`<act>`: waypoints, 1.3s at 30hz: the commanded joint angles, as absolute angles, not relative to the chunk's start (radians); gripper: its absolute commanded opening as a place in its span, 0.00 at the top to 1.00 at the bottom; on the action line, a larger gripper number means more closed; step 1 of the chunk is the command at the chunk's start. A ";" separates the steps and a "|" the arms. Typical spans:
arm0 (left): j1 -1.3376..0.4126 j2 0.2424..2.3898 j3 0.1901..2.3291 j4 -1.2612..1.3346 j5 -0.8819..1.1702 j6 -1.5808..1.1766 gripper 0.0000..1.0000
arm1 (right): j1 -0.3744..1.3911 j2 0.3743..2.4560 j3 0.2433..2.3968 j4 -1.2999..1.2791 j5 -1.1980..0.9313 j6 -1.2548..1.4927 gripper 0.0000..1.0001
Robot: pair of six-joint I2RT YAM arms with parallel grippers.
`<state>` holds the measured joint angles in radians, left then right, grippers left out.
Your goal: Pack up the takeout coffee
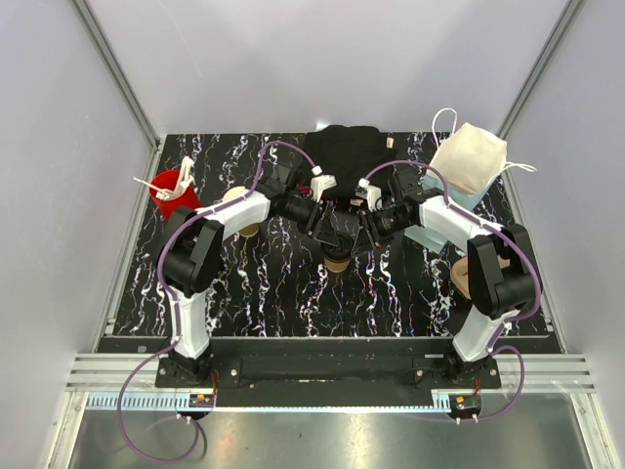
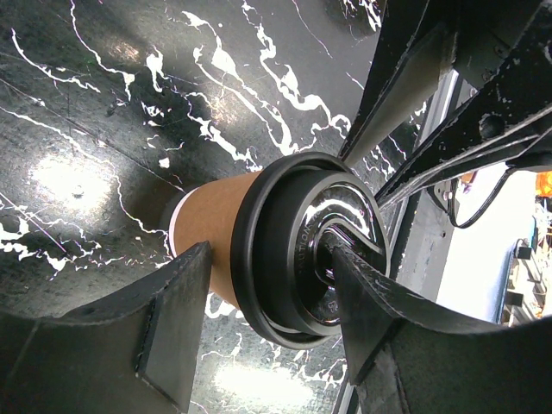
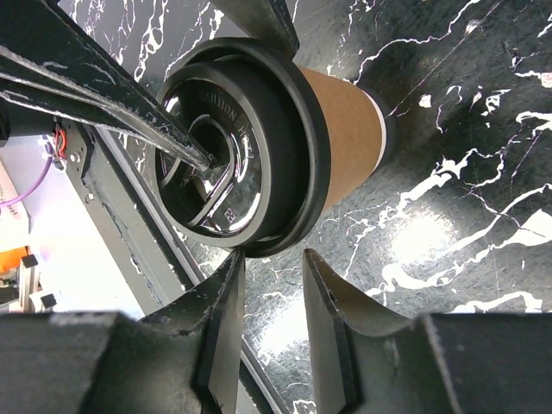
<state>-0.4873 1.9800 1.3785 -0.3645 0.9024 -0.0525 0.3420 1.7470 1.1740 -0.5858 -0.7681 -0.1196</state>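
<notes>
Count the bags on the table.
2: a black bag at the back centre and a white handled bag at the back right. Parts of the tabletop are hidden, so another could be concealed.
</notes>
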 commanded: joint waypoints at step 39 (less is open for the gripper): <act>-0.460 1.956 1.434 -0.439 0.850 -0.081 0.18 | 0.380 1.795 1.339 -0.537 -0.732 -0.049 0.21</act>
